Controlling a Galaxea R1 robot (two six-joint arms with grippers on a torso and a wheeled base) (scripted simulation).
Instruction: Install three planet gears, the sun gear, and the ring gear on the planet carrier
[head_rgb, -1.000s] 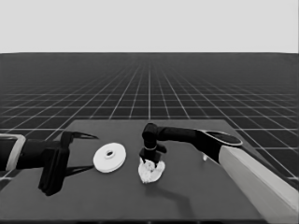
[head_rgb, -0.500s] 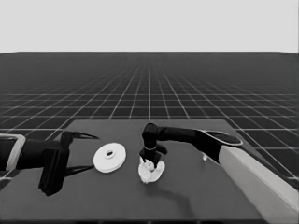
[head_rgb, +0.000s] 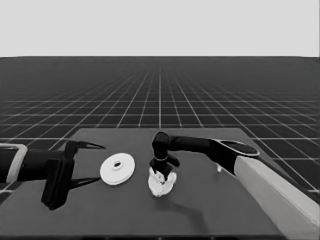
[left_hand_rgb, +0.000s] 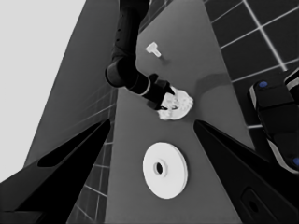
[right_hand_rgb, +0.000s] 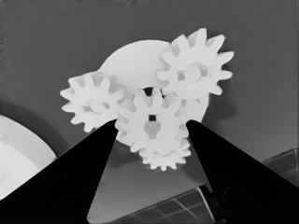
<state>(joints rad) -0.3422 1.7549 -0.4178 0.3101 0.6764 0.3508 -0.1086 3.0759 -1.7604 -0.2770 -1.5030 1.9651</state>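
Note:
The smaller round part (right_hand_rgb: 133, 60) lies mid-table with three small gears on it: one on one side (right_hand_rgb: 93, 105), one opposite (right_hand_rgb: 194, 72), and one (right_hand_rgb: 164, 156) partly covered. My right gripper (right_hand_rgb: 152, 123) points down over them, shut on a fourth gear (right_hand_rgb: 152, 119) at the middle of the cluster (head_rgb: 161, 184). In the head view the right gripper (head_rgb: 161, 174) stands directly on top of that cluster. The larger round part (head_rgb: 117, 168) lies flat to its left. My left gripper (head_rgb: 97, 163) waits open at the table's left end, beside the larger round part (left_hand_rgb: 165, 170) and apart from it.
A thin white piece (head_rgb: 218, 168) lies to the right of the right gripper, also seen past the cluster in the left wrist view (left_hand_rgb: 153, 49). Dark machinery with blue lights (left_hand_rgb: 275, 121) sits off the table's edge.

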